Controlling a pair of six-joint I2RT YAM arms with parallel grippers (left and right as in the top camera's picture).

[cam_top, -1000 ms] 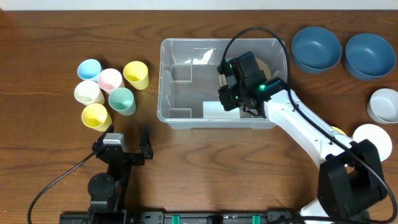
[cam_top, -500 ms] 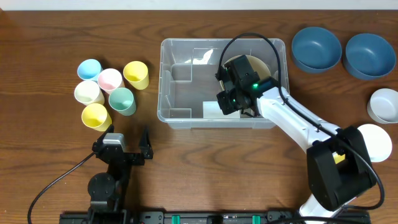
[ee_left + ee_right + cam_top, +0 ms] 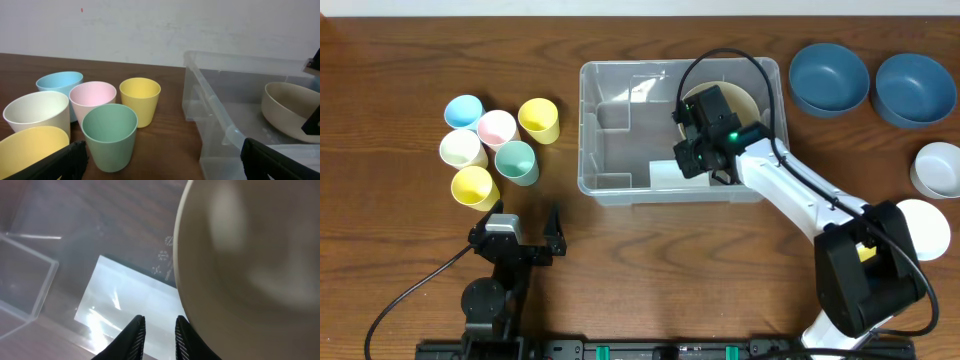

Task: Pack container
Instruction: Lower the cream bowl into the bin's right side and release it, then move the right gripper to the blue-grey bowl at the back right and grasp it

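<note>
Clear plastic container (image 3: 620, 150), white label (image 3: 665, 177), beige bowl (image 3: 745, 100) inside | left gripper (image 3: 526, 210) apart | right gripper (image 3: 159, 330) unclear

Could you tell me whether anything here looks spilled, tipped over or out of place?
Nothing stands out: the six pastel plastic cups stand upright left of the clear plastic rectangular container, a beige round bowl sits inside it, nothing spilled.

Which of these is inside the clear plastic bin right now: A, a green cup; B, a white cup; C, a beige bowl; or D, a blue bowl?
C: a beige bowl is inside the container, while the green cup, the white cup and the blue bowls all stand on the table outside it.
</note>
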